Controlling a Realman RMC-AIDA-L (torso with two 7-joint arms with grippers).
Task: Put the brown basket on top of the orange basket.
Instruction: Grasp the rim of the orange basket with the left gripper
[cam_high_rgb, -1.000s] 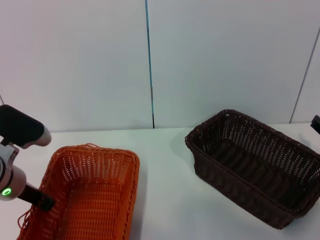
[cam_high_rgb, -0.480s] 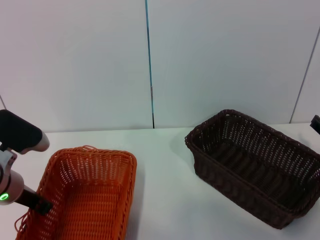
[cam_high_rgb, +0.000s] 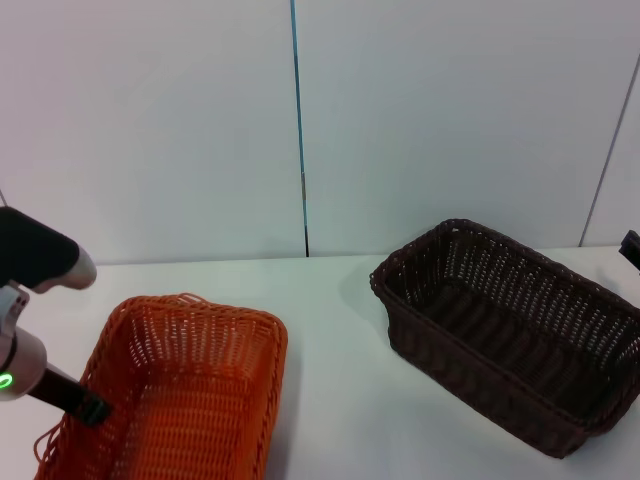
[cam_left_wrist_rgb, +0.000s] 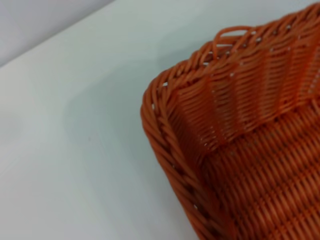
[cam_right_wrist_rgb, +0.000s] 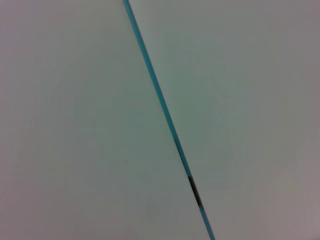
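Before you, the orange basket (cam_high_rgb: 180, 395) sits at the surface's (cam_high_rgb: 330, 340) left with your left gripper (cam_high_rgb: 92, 408) at its left rim, finger state not discernible, while the brown basket (cam_high_rgb: 515, 340) rests well apart at right; right gripper out of view.

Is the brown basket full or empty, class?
Empty: the brown basket sits upright on the table, with only bare weave visible inside.
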